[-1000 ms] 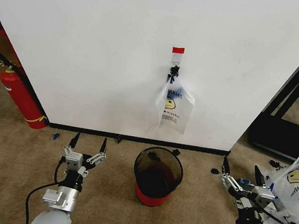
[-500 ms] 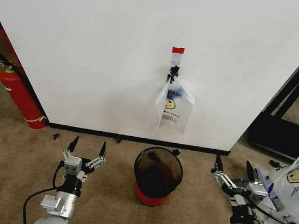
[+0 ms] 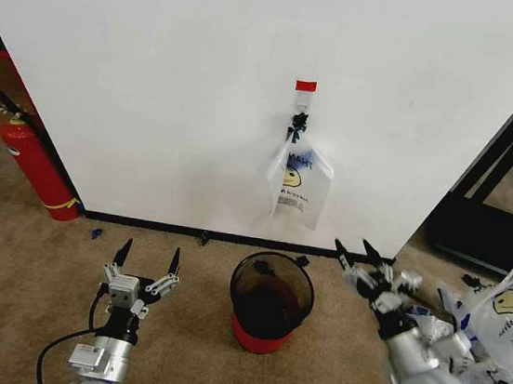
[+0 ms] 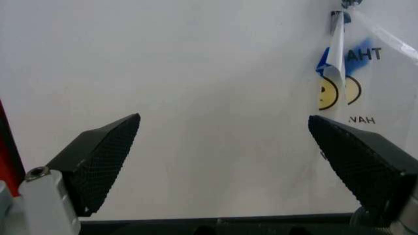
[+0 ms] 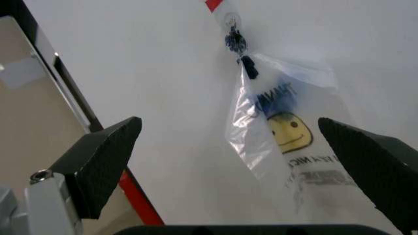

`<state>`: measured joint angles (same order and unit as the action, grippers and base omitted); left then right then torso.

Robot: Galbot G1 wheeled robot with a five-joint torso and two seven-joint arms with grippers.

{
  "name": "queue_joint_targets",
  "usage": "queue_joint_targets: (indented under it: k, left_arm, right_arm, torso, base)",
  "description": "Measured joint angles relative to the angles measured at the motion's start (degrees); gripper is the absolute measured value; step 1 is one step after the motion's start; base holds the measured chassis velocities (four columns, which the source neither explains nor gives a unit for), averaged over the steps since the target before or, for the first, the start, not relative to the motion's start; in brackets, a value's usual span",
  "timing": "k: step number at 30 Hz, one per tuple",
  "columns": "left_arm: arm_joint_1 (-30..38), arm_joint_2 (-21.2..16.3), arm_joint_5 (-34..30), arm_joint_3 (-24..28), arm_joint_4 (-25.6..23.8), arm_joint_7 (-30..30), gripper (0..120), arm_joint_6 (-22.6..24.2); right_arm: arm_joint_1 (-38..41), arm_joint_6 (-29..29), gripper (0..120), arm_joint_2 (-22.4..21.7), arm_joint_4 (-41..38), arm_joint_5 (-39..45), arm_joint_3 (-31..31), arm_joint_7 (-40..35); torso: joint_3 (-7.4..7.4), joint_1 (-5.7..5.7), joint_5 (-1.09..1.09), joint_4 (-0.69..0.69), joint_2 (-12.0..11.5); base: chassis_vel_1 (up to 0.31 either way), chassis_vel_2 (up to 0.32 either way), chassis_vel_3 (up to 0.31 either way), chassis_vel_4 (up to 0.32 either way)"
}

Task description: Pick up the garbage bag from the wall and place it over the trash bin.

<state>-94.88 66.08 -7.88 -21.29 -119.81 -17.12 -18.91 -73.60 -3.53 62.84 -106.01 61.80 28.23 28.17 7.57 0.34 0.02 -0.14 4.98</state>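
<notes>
Head view alone shows the trash bin [image 3: 270, 301]; both wrist views show spread tools facing the garbage bag [image 5: 287, 147].

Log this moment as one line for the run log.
garbage bag: hanging on wall | trash bin: unlined | right end effector: open, beside bin | left end effector: open, low

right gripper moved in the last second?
Yes. The right gripper, open, has swung left toward the wall, closer to the trash bin and the hanging garbage bag.
</notes>
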Motion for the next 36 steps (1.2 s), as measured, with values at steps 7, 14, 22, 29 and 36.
queue_joint_targets:
  k: [7,14,22,29,36]
  left_arm:
    - [-0.69,0.87,1.29,0.0,0.18,-0.09,100,0.14]
    - [-1.25,1.12,1.53,-0.61,0.12,-0.16,100,0.16]
    - [-1.32,1.15,1.54,-1.12,0.08,-0.22,100,0.12]
    - [-1.57,1.46,1.52,-1.36,0.14,-0.89,100,-0.27]
    - [-1.96,1.49,1.58,-1.79,-0.38,-0.91,100,-0.27]
  right_arm:
    - [15.71,2.63,100,1.04,12.37,6.89,-7.63,1.36]
    - [26.76,3.77,100,5.25,24.0,6.73,-12.48,3.67]
    - [35.01,4.36,100,9.93,32.66,5.33,-15.23,6.69]
    - [39.91,4.36,100,12.76,39.48,4.79,-15.21,8.21]
    - [43.12,4.27,100,13.59,44.04,3.87,-14.79,9.7]
  torso:
    - [0.0,0.0,-0.03,0.02,0.0]
    - [0.0,0.0,-0.02,0.02,0.0]
    - [0.0,0.01,-0.03,0.01,0.0]
    - [-0.01,0.0,-0.03,0.01,0.0]
    - [-0.01,0.0,-0.03,0.0,0.01]
  base:
    - [0.0,0.0,0.0,0.0]
    - [0.0,0.0,0.0,0.0]
    - [0.0,0.0,0.0,0.0]
    - [0.0,0.0,0.0,0.0]
    - [0.0,0.0,0.0,0.0]
